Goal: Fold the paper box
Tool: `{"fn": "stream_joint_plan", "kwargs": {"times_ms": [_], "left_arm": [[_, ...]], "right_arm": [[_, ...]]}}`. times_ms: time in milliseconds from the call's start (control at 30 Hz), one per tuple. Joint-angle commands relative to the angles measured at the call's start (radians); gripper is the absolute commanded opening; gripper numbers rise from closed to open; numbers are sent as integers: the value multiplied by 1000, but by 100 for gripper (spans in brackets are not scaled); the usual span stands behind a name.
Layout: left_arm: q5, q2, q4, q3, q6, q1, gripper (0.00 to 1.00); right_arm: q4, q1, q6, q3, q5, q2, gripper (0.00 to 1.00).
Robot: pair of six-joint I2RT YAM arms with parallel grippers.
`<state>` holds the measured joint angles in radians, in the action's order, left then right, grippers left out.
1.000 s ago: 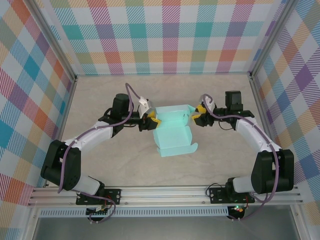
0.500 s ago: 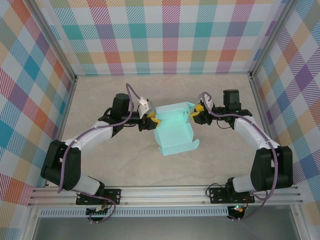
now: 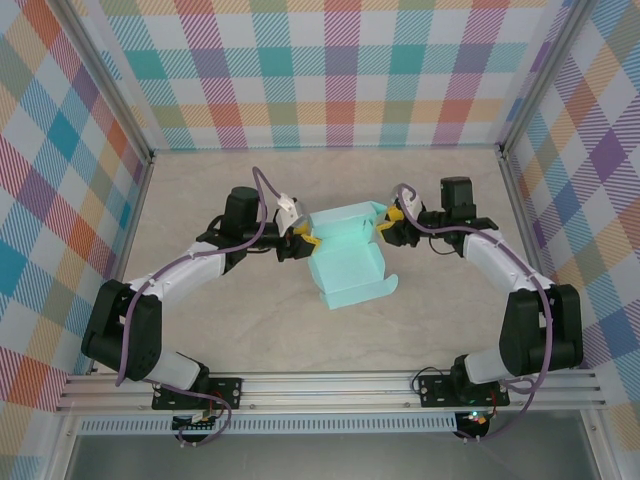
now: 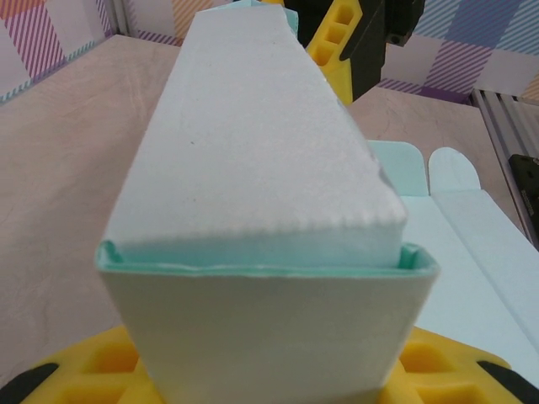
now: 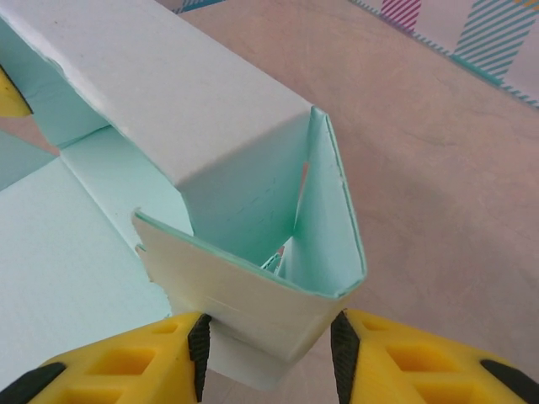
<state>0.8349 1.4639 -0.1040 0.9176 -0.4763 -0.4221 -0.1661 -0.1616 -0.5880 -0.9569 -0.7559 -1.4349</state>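
L gripper (image 3: 303,240): fingers clamped on left end wall of paper box (image 3: 348,265), which is held up above mid-table (image 3: 440,320) btwn the arms. Far half is folded up into a hollow section; near panel w/ tabs lies flat. Thin card: light, probably creases easily and dents if squeezed, so grip at folded edges, not mid-panel. R gripper (image 3: 387,228): pads pinching right end flap. No print, logo or text visible on the card.

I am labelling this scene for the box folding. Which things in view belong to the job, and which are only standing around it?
Belong to the job:
paper box
left gripper
right gripper

Only surroundings, nothing loose lying about:
table
checked walls
metal rail
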Motion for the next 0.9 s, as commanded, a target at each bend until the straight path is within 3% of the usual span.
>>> {"fn": "stream_joint_plan", "kwargs": {"times_ms": [0, 133, 300, 400, 633, 767, 867], "left_arm": [[141, -7, 23, 29, -39, -29, 12], [165, -2, 58, 44, -65, -30, 12], [155, 8, 91, 57, -91, -30, 12], [149, 16, 104, 71, -101, -30, 12], [142, 37, 114, 90, -110, -29, 12], [141, 44, 114, 84, -109, -29, 12], [144, 51, 125, 89, -118, -29, 12]], "right_arm": [[159, -17, 33, 13, 20, 12, 43], [151, -14, 0, 13, -28, -15, 41], [-143, 0, -122, -153, -278, -128, 50], [-212, 0, -147, -210, -308, -173, 54], [-141, 1, -100, -215, -291, -177, 49], [15, 6, -35, -148, -199, -144, 39], [78, 10, 8, -129, -192, -140, 39]]}}
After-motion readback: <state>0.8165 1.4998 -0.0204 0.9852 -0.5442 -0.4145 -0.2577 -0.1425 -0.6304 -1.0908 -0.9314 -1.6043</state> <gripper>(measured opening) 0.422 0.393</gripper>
